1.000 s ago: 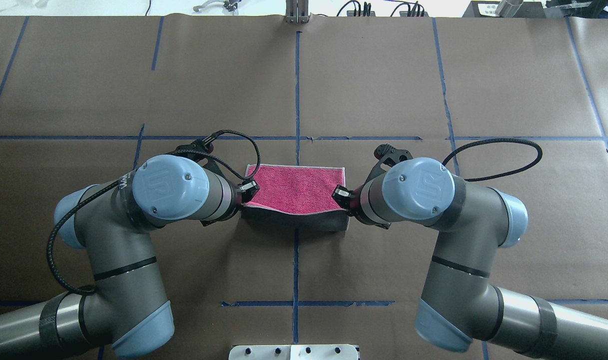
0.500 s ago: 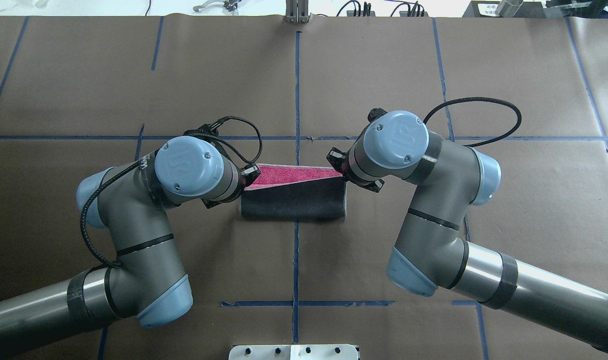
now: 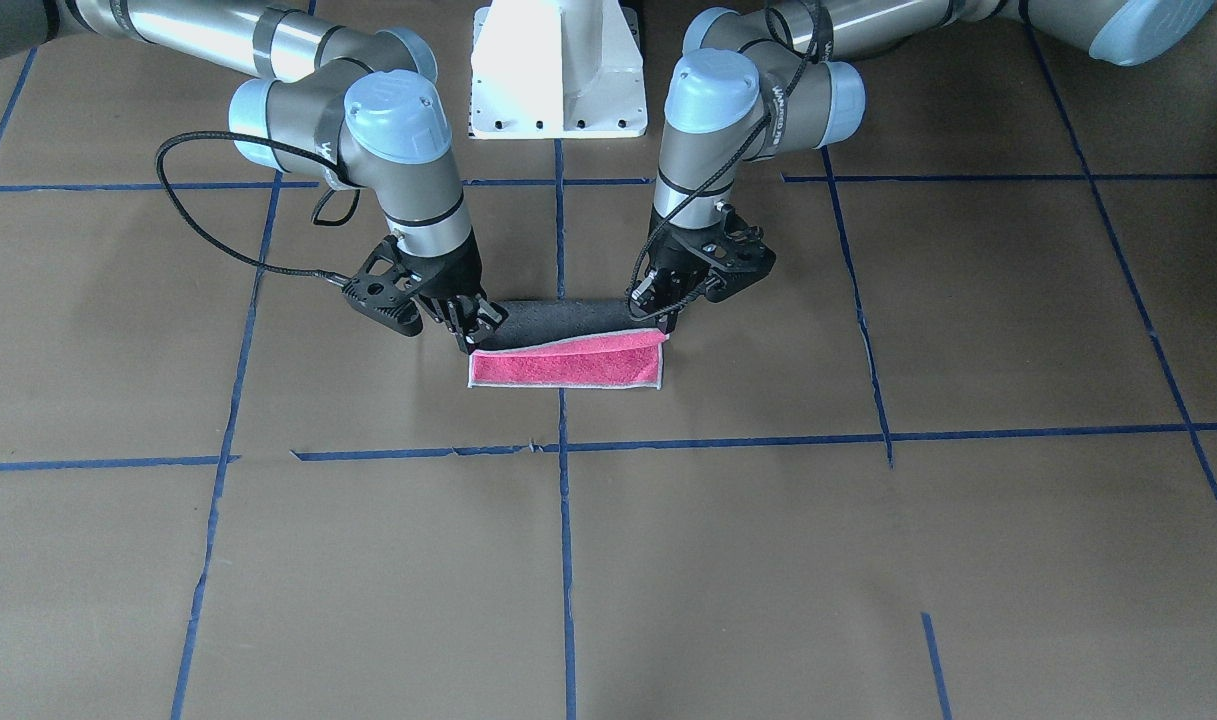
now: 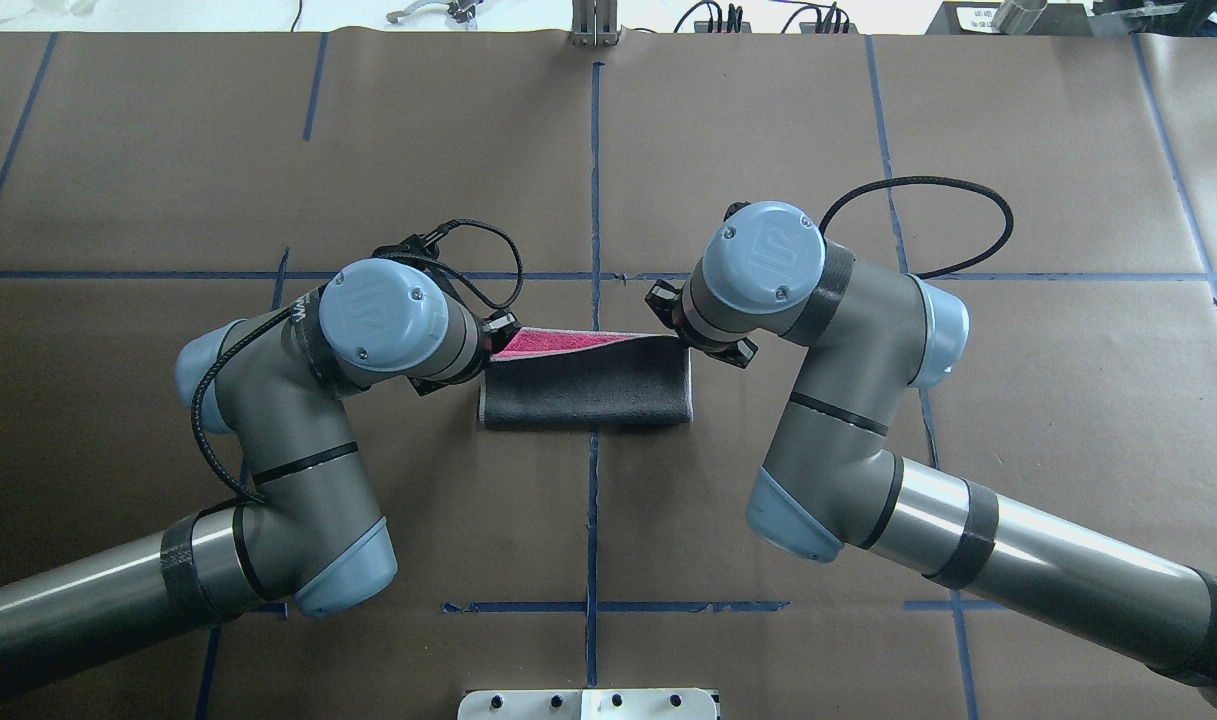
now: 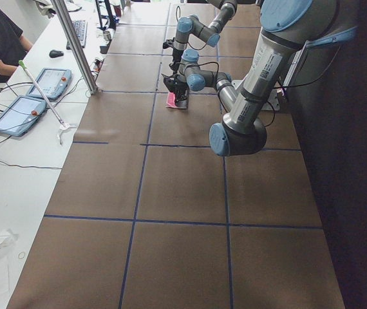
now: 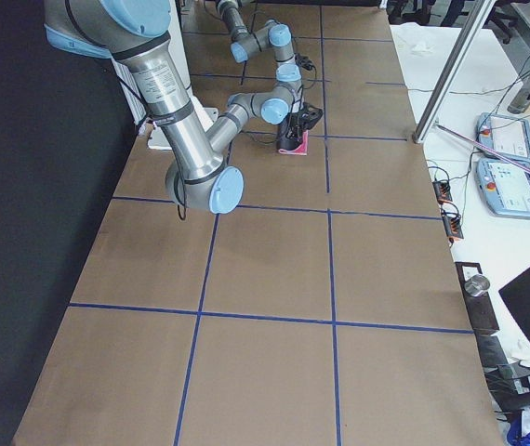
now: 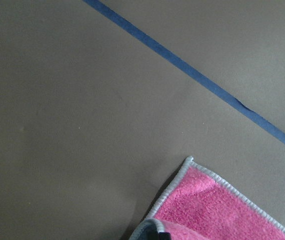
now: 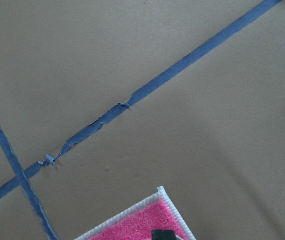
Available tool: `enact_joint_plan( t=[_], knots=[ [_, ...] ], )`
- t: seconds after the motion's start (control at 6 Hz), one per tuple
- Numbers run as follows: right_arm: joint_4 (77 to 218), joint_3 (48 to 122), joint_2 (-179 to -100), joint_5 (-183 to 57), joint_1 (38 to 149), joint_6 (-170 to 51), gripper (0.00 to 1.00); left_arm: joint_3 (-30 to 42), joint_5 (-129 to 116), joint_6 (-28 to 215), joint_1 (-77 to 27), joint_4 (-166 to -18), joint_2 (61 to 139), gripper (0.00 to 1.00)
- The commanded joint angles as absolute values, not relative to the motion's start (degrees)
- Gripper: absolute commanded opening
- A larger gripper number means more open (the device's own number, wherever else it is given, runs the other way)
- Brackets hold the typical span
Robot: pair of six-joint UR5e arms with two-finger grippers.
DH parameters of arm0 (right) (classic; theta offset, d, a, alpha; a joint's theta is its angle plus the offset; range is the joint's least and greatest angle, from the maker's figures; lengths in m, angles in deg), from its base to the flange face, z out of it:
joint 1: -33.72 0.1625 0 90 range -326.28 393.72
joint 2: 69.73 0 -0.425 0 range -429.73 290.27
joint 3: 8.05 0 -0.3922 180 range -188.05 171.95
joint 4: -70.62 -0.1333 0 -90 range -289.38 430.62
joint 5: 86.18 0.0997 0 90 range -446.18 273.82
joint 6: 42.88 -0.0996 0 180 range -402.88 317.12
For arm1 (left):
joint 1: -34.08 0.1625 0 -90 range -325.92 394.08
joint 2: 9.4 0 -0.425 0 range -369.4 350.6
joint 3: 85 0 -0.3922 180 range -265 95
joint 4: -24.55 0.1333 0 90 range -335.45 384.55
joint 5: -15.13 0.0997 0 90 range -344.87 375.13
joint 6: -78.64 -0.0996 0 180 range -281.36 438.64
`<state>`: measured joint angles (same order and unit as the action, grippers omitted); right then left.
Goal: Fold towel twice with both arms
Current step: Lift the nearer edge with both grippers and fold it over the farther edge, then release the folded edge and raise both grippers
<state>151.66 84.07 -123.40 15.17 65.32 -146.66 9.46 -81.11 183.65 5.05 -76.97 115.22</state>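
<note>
The black two-finger left gripper has its fingers pressed together on one corner of the small square microfibre towel. The black two-finger right gripper pinches the corner at the other end in the same way. The towel lies on the brown paper-covered table, straight in front of the white pedestal base and well apart from it. It is folded over: the grey face is on top on the side nearer the base, and a narrow bright pink band with pale stitched edging shows on the side away from the base. The held edge hangs just over this band, not yet flat on it. A blue tape line runs out from the base and passes under the towel.
</note>
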Motion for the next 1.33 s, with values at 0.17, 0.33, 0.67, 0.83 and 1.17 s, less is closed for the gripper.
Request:
enact_joint_plan(
  t=[0.17,0.33,0.67,0.83,1.17],
  knots=[
    [151.7,82.7,-122.9,15.2,65.4,-146.7,0.04,6.5,-81.1,182.6,3.5,-79.7,116.6,0.00],
    [151.7,82.7,-122.9,15.2,65.4,-146.6,0.03,4.8,-81.1,182.6,3.0,-80.1,117.9,0.00],
    [151.7,82.3,-122.9,15.2,65.4,-146.5,0.08,3.9,-81.1,182.6,2.9,-80.2,118.3,0.03],
    [151.7,82.3,-123.0,15.2,65.4,-146.2,0.88,2.9,-81.1,182.5,2.4,-82.4,118.3,0.59],
    [151.5,85.0,-123.0,15.9,65.6,-146.5,1.00,3.4,-81.7,182.5,0.6,-86.4,118.1,0.77]
  ],
)
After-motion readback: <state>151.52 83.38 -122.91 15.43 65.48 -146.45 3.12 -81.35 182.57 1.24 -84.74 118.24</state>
